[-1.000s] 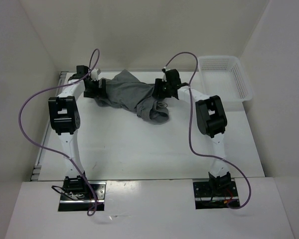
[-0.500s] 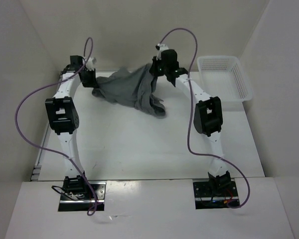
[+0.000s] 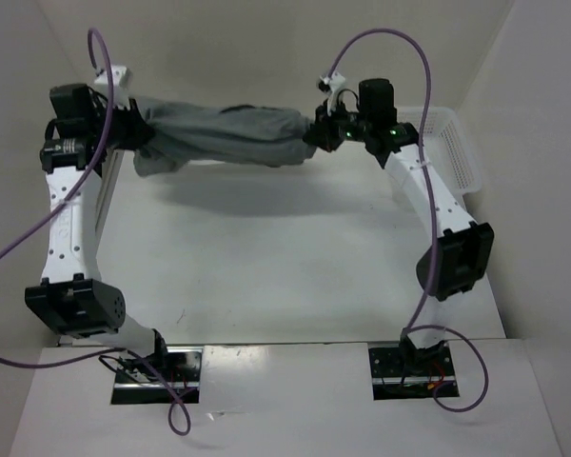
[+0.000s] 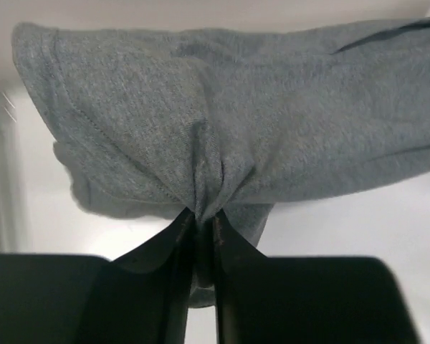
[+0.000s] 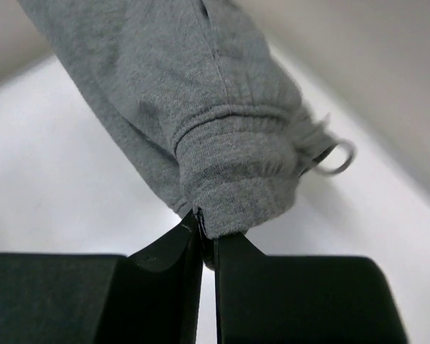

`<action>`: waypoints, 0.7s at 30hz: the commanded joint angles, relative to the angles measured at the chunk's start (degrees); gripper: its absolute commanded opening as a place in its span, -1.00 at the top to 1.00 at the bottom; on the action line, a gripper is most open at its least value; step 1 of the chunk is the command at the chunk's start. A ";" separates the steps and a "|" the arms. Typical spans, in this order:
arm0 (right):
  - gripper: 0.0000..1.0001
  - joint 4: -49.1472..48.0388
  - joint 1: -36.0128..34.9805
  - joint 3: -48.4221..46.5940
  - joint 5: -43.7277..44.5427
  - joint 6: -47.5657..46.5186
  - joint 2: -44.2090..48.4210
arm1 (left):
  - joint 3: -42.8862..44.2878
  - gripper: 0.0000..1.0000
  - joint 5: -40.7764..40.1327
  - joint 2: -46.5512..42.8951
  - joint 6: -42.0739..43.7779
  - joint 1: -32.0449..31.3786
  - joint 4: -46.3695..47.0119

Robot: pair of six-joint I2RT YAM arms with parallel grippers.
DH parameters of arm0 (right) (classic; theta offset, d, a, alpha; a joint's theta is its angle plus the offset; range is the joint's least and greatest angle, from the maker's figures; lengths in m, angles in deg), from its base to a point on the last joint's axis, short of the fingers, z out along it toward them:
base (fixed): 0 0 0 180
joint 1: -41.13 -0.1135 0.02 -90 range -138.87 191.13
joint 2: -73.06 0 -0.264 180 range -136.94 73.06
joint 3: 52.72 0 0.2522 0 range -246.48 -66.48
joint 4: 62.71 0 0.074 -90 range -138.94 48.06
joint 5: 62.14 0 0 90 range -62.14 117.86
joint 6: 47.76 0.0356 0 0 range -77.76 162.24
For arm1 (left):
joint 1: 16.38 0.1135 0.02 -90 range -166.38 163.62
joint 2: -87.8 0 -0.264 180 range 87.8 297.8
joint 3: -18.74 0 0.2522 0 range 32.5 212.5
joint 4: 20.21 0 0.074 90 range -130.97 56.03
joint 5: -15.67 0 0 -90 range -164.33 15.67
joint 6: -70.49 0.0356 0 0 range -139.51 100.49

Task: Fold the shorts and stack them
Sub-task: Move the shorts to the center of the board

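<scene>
The grey shorts (image 3: 224,136) hang stretched in the air above the table between both grippers. My left gripper (image 3: 138,133) is shut on a bunched fold at the shorts' left end; the left wrist view shows the shorts (image 4: 222,122) pinched between the black fingers (image 4: 175,258). On the right, my right gripper (image 3: 319,131) is shut on the gathered waistband end; in the right wrist view the shorts (image 5: 201,107) end in a ribbed band with a drawstring loop (image 5: 333,159) beside it. The shorts cast a shadow on the table below.
A white mesh basket (image 3: 452,143) stands at the back right, partly behind the right arm. The white table (image 3: 266,267) lies below, walled by white panels on three sides. Purple cables loop off both arms.
Both grippers have closed on the shorts and lifted them off the table. The arms have spread apart, pulling the fabric out into a long horizontal band.
</scene>
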 commanded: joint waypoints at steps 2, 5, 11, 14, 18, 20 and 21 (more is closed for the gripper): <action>0.68 12.98 -1.18 15.78 -0.70 -17.35 9.54 | -18.45 0.51 2.00 -4.96 0.12 -0.79 -10.44; 0.41 19.64 -5.47 29.41 5.98 -25.17 16.31 | -30.42 0.14 1.47 -10.85 0.12 -2.19 -15.70; -0.85 26.26 -7.60 42.53 15.30 -30.55 21.95 | -37.64 -0.46 3.76 -15.08 0.12 -2.19 -28.03; -0.85 26.88 -6.73 42.28 14.88 -29.34 21.95 | -38.18 -0.51 2.27 -15.70 0.12 -2.19 -26.46; -0.78 21.89 -1.98 39.11 8.56 -20.74 20.38 | -38.18 -0.54 -2.65 -11.93 0.12 -0.87 -16.72; -0.71 17.14 1.10 38.50 6.27 -14.50 18.89 | -37.04 -0.54 -4.06 -8.51 0.12 -0.18 -11.44; -0.61 15.47 1.89 38.49 4.52 -12.39 18.35 | -36.17 -0.51 -4.93 -4.23 0.12 -0.17 -9.51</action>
